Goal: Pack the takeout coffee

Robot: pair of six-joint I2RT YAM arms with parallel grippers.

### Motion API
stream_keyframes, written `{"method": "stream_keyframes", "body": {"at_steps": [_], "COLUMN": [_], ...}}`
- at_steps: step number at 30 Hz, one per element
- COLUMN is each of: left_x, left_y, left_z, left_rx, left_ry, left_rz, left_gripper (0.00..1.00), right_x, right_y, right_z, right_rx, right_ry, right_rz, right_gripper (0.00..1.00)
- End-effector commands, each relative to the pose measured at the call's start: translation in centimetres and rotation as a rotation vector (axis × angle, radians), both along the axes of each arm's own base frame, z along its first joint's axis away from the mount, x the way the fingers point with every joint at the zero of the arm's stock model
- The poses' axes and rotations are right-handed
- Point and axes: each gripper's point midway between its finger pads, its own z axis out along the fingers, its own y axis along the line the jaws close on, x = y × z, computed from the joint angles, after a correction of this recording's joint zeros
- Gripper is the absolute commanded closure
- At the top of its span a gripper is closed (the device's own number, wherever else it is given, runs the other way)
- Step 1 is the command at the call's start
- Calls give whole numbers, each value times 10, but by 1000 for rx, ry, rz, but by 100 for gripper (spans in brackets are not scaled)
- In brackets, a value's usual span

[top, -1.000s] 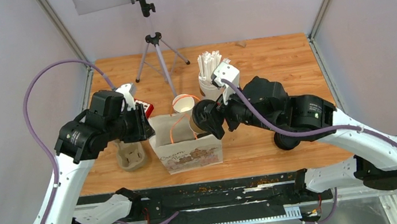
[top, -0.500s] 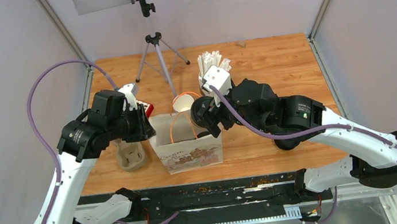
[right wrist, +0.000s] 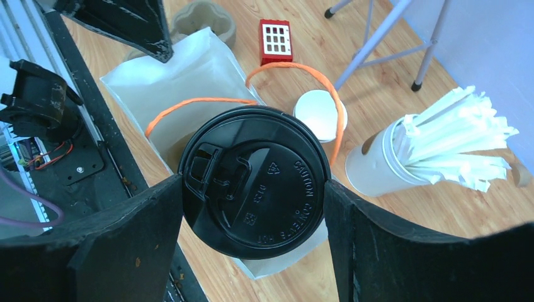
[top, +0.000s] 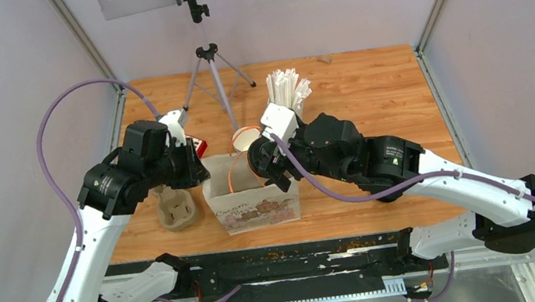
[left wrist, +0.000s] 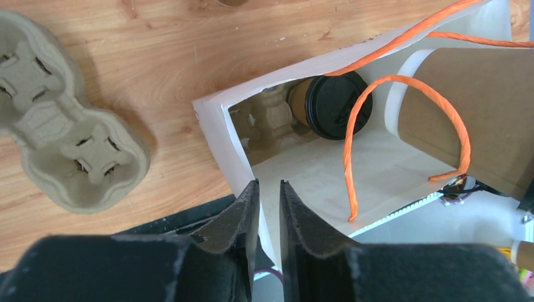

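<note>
- The held coffee cup, black lid on, hangs over the open mouth of the paper bag, with its long axis tilted and its base toward the bag (the lid faces the wrist camera).
- A second lidded cup sits deep inside the bag.
- The right gripper is clamped on the held cup's sides.
- The left gripper, jaws nearly together, is closing on the bag's left rim.

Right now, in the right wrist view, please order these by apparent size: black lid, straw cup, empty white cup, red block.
1. black lid, though it is nearest the camera.
2. straw cup.
3. empty white cup.
4. red block.
</note>
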Motion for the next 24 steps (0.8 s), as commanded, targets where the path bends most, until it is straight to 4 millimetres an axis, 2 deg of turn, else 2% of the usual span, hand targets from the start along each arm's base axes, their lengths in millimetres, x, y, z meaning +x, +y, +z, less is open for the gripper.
{"method": "stream_keyframes", "body": {"at_steps": [1,5,9,13,21,24], "left_x": [8,8,7,9,9,9], "left_y": [-4,-8,-14,-22,-40,-40], "left_z": [12,12,7,10,17,21], "left_rx": [-32,-41,-61,-98,-185,-191], "left_ry": [-98,-91,-64,-77,-88,-87], "left_rz": [-33,-51,-65,-88,-142,-138], "left_gripper": [77,83,83,83,83,82], "right_x": [-9,-24,-36,-49,-60,-61], "right_y": [15,15,12,10,10,13], "right_z": [29,32,25,19,14,11], "right_rx": [94,114,115,116,111,96], "right_ry": [-75,-76,-62,-34,-21,-29], "right_rz": [107,196,255,311,349,358], "right_gripper": [32,30,30,30,30,30]}}
